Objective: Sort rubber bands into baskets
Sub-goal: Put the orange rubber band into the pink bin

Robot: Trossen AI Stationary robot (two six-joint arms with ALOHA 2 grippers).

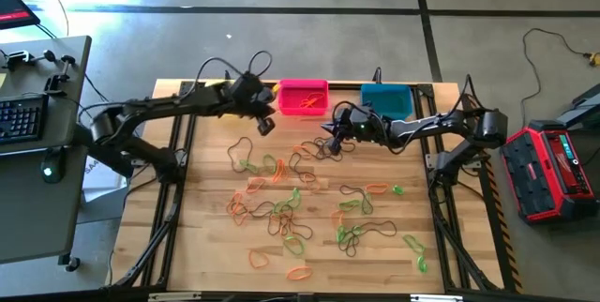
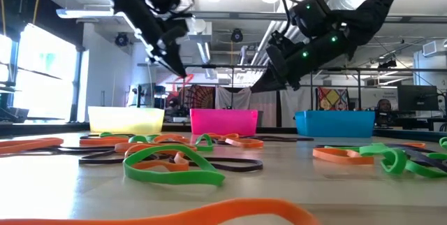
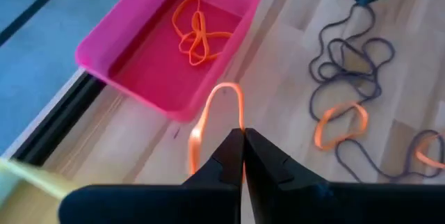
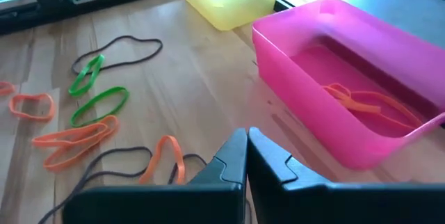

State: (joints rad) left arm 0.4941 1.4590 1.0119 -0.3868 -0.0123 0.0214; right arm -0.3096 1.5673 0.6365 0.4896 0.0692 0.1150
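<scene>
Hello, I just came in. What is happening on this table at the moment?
A two-armed robot is sorting rubber bands into baskets. The left gripper, shut on an orange rubber band, hangs beside the pink basket, which already holds orange bands. The right gripper is shut, above the dark bands in front of the pink and teal baskets. Many bands lie unsorted on the wooden table.

Rubber bands litter mid-table; baskets block the far edge.
</scene>
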